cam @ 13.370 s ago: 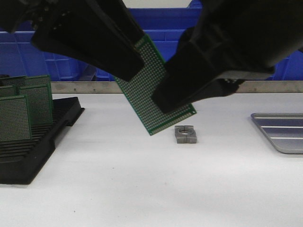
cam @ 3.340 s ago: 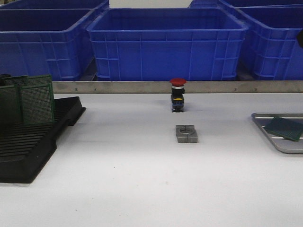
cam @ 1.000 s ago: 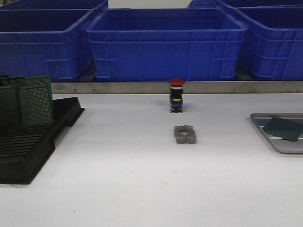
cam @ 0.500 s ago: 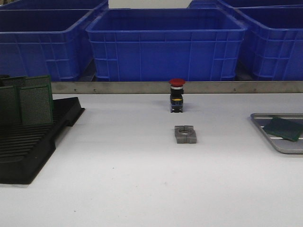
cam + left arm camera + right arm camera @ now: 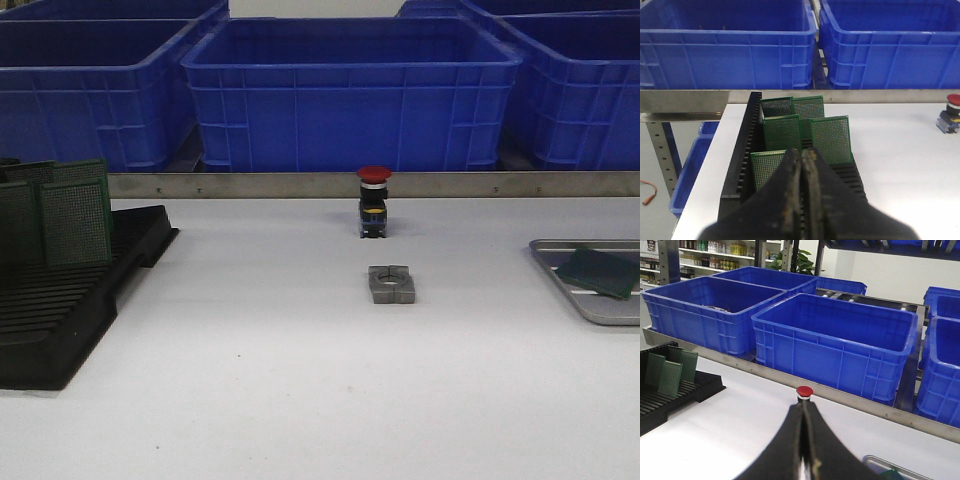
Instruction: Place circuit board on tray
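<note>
Front view shows my counter (image 5: pixel 300 380) unchanged over the last second: the board (image 5: pixel 598 272) lies flat on the tray (image 5: pixel 560 262), so I judge placement done. Left end effector (image 5: pixel 801 160) and right end effector (image 5: pixel 802 412) sit pressed together, empty.

Front view: the tray (image 5: pixel 560 266) runs off the right edge, so we see only its left part. The black rack (image 5: pixel 70 300) is cut by the left edge. Neither arm appears here. In the right wrist view, the frame cuts off most of the tray; only a corner and a sliver of the circuit board (image 5: pixel 892 475) show at the bottom edge.
</note>
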### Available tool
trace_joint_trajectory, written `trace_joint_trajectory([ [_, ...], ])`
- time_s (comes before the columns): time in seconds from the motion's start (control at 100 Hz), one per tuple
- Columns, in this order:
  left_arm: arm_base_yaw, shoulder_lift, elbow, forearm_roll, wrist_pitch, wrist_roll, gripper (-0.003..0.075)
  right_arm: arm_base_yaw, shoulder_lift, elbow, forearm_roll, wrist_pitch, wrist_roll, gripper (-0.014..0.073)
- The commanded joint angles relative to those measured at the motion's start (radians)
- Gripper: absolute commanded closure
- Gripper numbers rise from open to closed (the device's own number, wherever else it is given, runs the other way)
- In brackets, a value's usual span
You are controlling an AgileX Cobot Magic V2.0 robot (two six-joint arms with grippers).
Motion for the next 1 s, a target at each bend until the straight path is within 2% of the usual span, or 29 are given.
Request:
trace_joint_trajectory([
  [0.0, -0.007, -0.023, 0.045, 0.112, -0.182, -0.157, 0.0741, 0.000, 0.010, -0.027, 0.016, -0.044, -0.008, 0.0706],
  [0.06, -0.007, -0.053, 0.101, 0.112, -0.227, -0.162, 0.0741, 0.000, 0.010, -0.027, 0.016, -0.044, -0.008, 0.0706],
  [0.23, -0.007, -0.178, 0.231, 0.108, -0.229, -0.162, 0.0741, 0.000, 0.010, -0.027, 0.016, -0.044, -0.008, 0.0706],
  [0.27, -0.007, -0.230, 0.225, 0.108, -0.137, -0.162, 0.0741, 0.000, 0.010, -0.027, 0.016, -0.044, -0.008, 0.0706],
  [0.31, -0.005, -0.279, 0.227, 0.107, -0.109, -0.162, 0.0741, 0.000, 0.010, -0.027, 0.016, -0.041, -0.008, 0.0706],
  [0.53, 0.016, -0.269, 0.227, 0.105, -0.048, -0.152, 0.0741, 0.000, 0.008, -0.027, 0.016, -0.033, -0.008, 0.0706],
  [0.64, 0.016, -0.269, 0.227, 0.086, -0.060, -0.084, 0.0741, 0.000, 0.008, -0.027, 0.016, -0.027, -0.008, 0.0706],
  [0.99, 0.016, -0.269, 0.227, 0.081, -0.072, -0.084, 0.0741, 0.000, 0.008, -0.027, 0.016, -0.020, -0.008, 0.0706],
])
